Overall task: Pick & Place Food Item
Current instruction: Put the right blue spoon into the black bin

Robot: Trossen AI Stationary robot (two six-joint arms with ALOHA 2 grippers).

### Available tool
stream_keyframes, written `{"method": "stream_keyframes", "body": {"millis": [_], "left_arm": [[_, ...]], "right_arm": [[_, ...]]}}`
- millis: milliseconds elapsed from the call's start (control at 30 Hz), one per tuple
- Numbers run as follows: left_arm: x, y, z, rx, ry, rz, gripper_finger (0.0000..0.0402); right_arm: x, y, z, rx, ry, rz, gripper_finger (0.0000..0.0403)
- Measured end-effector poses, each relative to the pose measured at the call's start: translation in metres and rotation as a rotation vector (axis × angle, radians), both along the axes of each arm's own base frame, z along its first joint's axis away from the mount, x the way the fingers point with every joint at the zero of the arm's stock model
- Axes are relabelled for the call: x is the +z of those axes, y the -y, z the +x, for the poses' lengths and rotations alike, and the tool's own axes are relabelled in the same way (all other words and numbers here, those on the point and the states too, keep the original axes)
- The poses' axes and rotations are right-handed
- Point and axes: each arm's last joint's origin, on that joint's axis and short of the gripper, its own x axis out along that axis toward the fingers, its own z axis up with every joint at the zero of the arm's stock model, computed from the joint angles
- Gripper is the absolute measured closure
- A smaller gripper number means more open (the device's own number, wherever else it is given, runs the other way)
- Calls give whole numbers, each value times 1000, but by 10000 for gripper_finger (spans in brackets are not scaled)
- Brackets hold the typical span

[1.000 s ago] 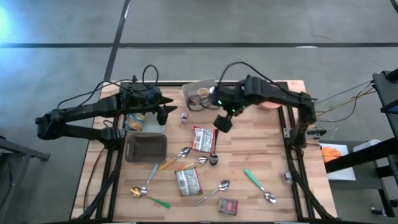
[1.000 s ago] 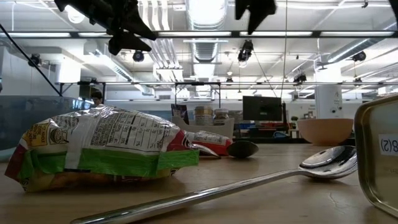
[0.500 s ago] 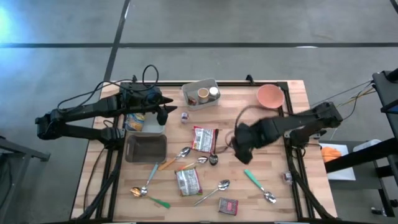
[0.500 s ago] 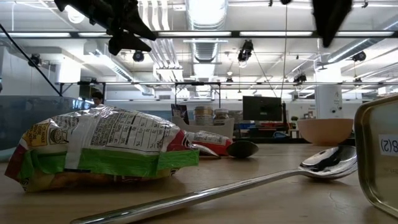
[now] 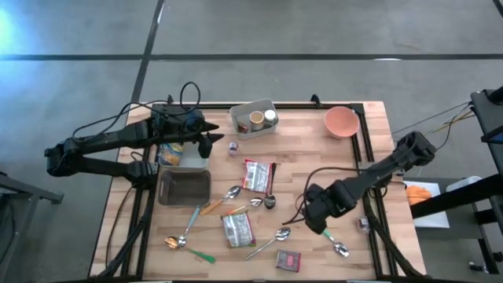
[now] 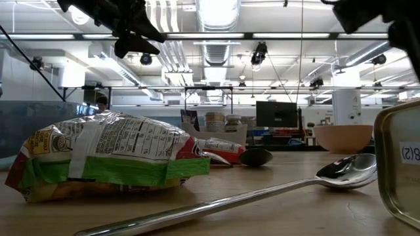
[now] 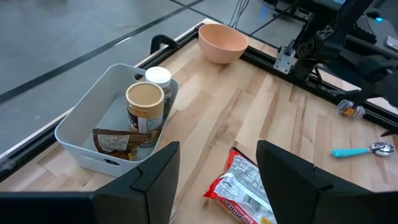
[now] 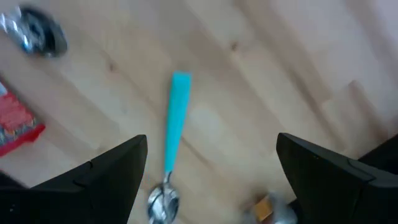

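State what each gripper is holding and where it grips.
Nothing is held. The right gripper hangs open over the teal-handled spoon; the left gripper is open and empty above the table.

Tin (image 6: 399, 167) (low view) cut off at edge.

Pale wood table (image 5: 314, 165), pink bowl (image 5: 341, 121), white bin (image 7: 93, 124), red-and-green snack bags (image 5: 257, 174), teal-handled spoon (image 8: 171, 137), dark tray (image 5: 185, 186)

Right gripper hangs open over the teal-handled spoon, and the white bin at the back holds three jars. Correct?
Not quite. The white bin holds two jars and a brown packet, as the left wrist view shows. The right gripper does hang open over the teal-handled spoon.
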Motion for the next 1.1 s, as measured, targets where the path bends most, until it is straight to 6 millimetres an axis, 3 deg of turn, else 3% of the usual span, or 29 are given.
{"method": "stream_keyframes", "body": {"millis": [733, 900, 1100], "left_arm": [[0, 0, 0, 0, 0, 0, 183], [0, 0, 0, 0, 0, 0, 183], [0, 0, 0, 0, 0, 0, 183]], "right_arm": [[-67, -41, -36, -88, 38, 149, 49], [-78, -45, -39, -73, 15, 113, 84], [-85, -56, -27, 0, 9, 91, 134]]}}
